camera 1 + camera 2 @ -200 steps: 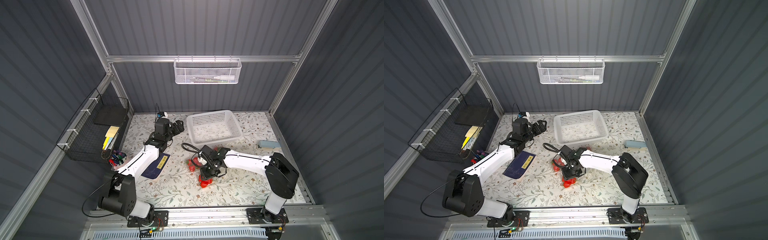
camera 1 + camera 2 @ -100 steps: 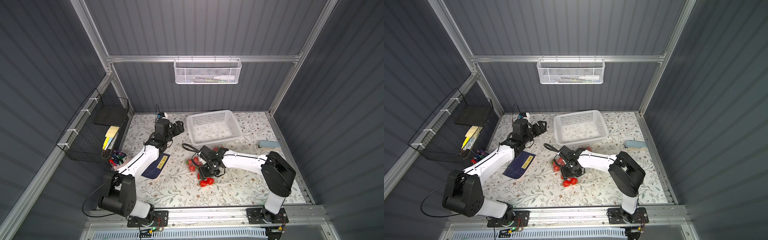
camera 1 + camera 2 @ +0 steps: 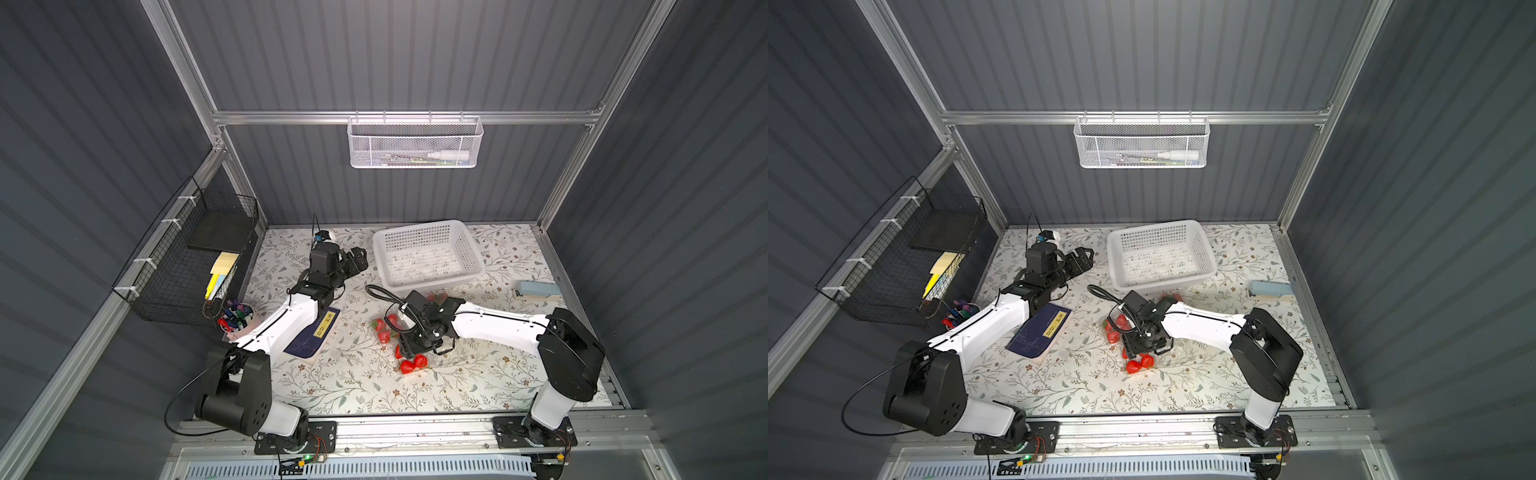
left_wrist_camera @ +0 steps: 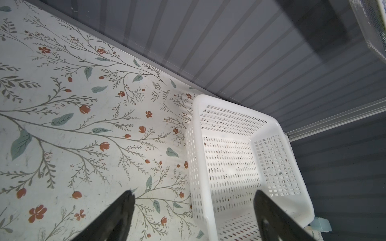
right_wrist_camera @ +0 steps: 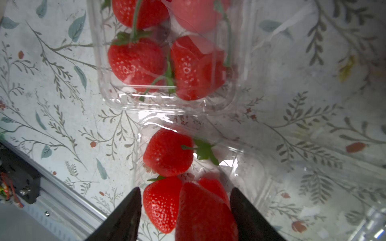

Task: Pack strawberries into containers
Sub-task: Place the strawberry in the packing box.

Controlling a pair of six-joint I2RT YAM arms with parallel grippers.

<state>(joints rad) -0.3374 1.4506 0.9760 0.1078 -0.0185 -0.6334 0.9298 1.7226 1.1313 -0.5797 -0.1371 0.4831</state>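
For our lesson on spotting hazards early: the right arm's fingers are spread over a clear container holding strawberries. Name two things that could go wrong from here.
1. The top strawberry sits hard against one finger of the right gripper. Lifting away could drag it out of the near container.
2. That container looks thin and light, and lies close beside the second container. A bump from the fingers could shove both and spill fruit.

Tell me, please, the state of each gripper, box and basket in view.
Left gripper: open, empty.
Right gripper: open, strawberry between its jaws.
White basket: upright, empty.
Box under right gripper: open, holding strawberries.
Second box: holding strawberries, lid unclear.
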